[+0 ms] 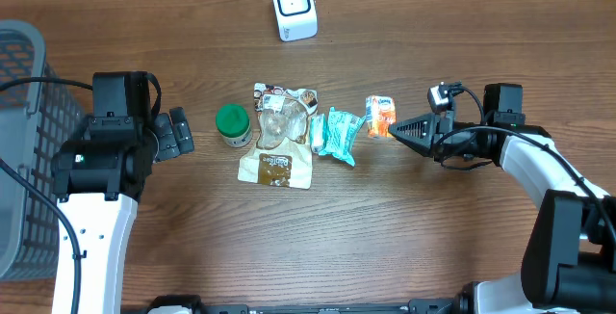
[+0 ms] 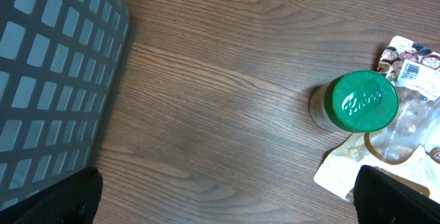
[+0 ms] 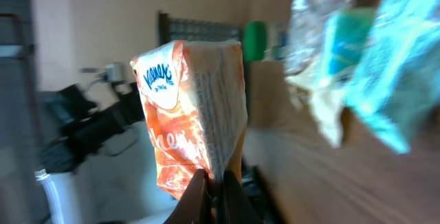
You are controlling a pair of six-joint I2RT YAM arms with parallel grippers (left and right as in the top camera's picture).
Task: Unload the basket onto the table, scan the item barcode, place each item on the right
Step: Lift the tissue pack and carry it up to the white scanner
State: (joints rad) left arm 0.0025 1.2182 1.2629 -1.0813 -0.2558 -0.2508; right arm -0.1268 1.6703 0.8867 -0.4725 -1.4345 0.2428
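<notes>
Orange-and-white and glossy, one tissue packet [image 3: 189, 121] fills the middle of the right wrist view. It is a soft, slightly crumpled plastic wrapper with blue lettering on an upper corner and fine print along its white side panel. The right pincer [image 3: 213, 183] is clamped tight on its lower edge, with the two dark fingers pressed together. From overhead, the same packet [image 1: 379, 117] sits right of centre at the tip of the right pincer [image 1: 393, 129]. It is raised off the counter.

Two white-and-black arms flank the wood-grain counter. The left pincer [image 1: 185, 133], at centre left, stands spread wide and holds nothing.

Four other goods lie in a row at the centre:
- One round jar [image 1: 232, 124] with a green lid.
- One flat, clear-fronted pouch [image 1: 277, 136] with tan print.
- One small teal-and-white sachet.
- One crinkled teal wrapper [image 1: 337, 133], just beside the packet.

One white, rounded scanner [image 1: 294, 6] stands at the upper centre. One grey lattice basket [image 1: 19, 141] fills the left edge.
</notes>
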